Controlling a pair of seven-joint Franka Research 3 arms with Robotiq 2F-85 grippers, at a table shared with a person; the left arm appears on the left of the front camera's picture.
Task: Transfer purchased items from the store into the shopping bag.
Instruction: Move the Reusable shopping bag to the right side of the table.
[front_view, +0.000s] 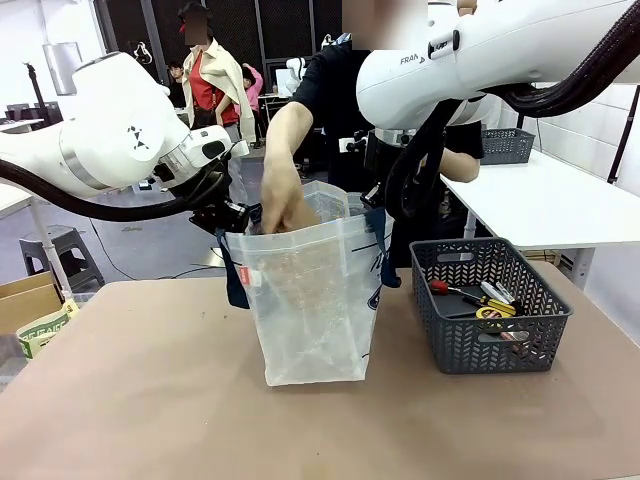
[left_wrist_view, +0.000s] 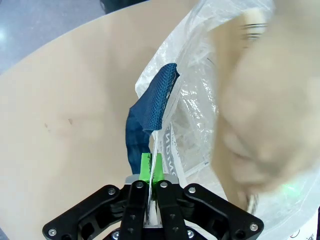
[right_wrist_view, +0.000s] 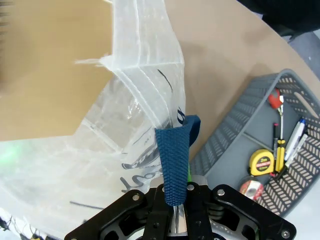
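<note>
The clear plastic shopping bag (front_view: 310, 300) with navy handles stands upright mid-table. My left gripper (front_view: 232, 222) is shut on its left rim beside the navy handle (left_wrist_view: 155, 100); the green pads (left_wrist_view: 150, 167) pinch the plastic. On the opposite rim my right gripper (front_view: 385, 205) is shut at the other navy strap (right_wrist_view: 175, 160), holding the mouth wide. A person's hand (front_view: 285, 205) reaches down into the bag; whether it holds anything is hidden. Purchased items lie in the grey lattice basket (front_view: 455, 345): a yellow tape measure (right_wrist_view: 261, 162), a red-handled screwdriver (right_wrist_view: 275, 100) and other small goods.
The basket (right_wrist_view: 225, 145) sits just right of the bag. A white table with another grey basket (front_view: 507, 145) stands behind on the right. A cardboard box (front_view: 30, 300) and a stool (front_view: 70, 250) are off the table's left side.
</note>
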